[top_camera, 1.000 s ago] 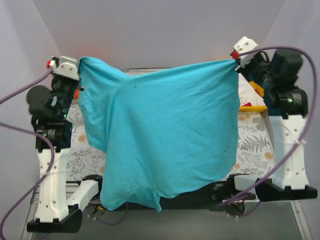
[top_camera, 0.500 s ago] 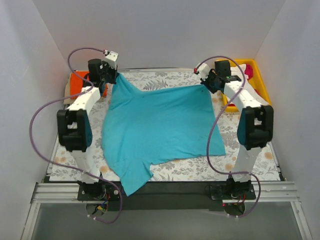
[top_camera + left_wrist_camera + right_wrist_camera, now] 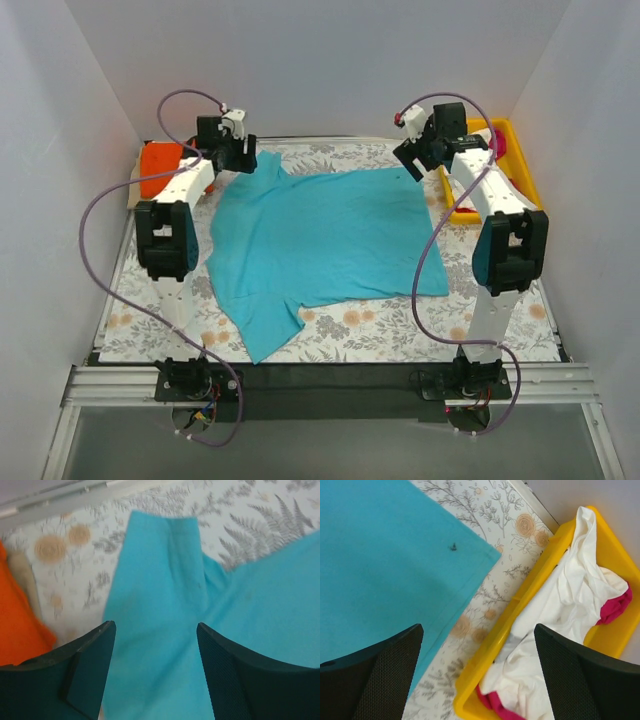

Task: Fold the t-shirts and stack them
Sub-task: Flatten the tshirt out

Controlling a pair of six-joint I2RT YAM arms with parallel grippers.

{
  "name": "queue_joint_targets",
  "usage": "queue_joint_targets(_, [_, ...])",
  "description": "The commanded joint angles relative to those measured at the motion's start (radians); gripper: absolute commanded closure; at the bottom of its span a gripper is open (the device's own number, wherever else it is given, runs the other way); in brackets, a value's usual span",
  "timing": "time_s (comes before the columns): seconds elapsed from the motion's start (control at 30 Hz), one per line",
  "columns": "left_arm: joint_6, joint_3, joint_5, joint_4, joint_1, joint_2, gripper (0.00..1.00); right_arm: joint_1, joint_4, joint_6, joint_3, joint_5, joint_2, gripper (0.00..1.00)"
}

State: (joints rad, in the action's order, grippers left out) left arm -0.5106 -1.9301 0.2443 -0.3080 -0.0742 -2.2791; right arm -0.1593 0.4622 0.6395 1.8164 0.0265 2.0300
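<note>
Left pincer (image 3: pixel 154 627), right pincer (image 3: pixel 477 627) wide open, empty, teal t-shirt (image 3: pixel 320 235) flat

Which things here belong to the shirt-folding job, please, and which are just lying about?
Job: teal shirt, orange shirt, white shirt, magenta shirt.
Lying about: yellow tray, floral cloth.
</note>
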Motion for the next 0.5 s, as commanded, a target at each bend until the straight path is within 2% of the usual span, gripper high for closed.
queue_joint_targets(0.0, [-0.061, 0.227, 0.036, -0.011, 0.027, 0.363, 0.39, -0.003, 0.139, -0.020, -0.072, 0.113, -0.168, 0.18])
queue_joint_targets(0.07, [-0.048, 0.378, 0.096, -0.060, 0.030, 0.450, 0.41, -0.002, 0.241, -0.009, -0.135, 0.150, -0.203, 0.25])
queue_joint_targets(0.1, [-0.033, 0.420, 0.116, -0.083, 0.030, 0.534, 0.45, 0.000, 0.272, 0.002, -0.162, 0.161, -0.214, 0.26])
queue_joint_targets(0.17, [0.007, 0.511, 0.159, -0.156, 0.030, 0.607, 0.47, 0.000, 0.358, 0.011, -0.242, 0.190, -0.241, 0.38])
queue_joint_targets(0.2, [0.030, 0.570, 0.170, -0.192, 0.030, 0.651, 0.52, -0.002, 0.372, 0.025, -0.273, 0.193, -0.252, 0.41])
queue_joint_targets(0.27, [0.047, 0.638, 0.155, -0.268, 0.030, 0.685, 0.57, -0.002, 0.388, 0.031, -0.342, 0.187, -0.283, 0.48])
queue_joint_targets(0.3, [0.081, 0.666, 0.147, -0.285, 0.031, 0.699, 0.59, 0.000, 0.391, 0.037, -0.398, 0.179, -0.289, 0.55])
queue_joint_targets(0.47, [0.126, 0.844, 0.041, -0.276, 0.034, 0.753, 0.65, 0.004, 0.389, 0.055, -0.514, 0.135, -0.283, 0.68])
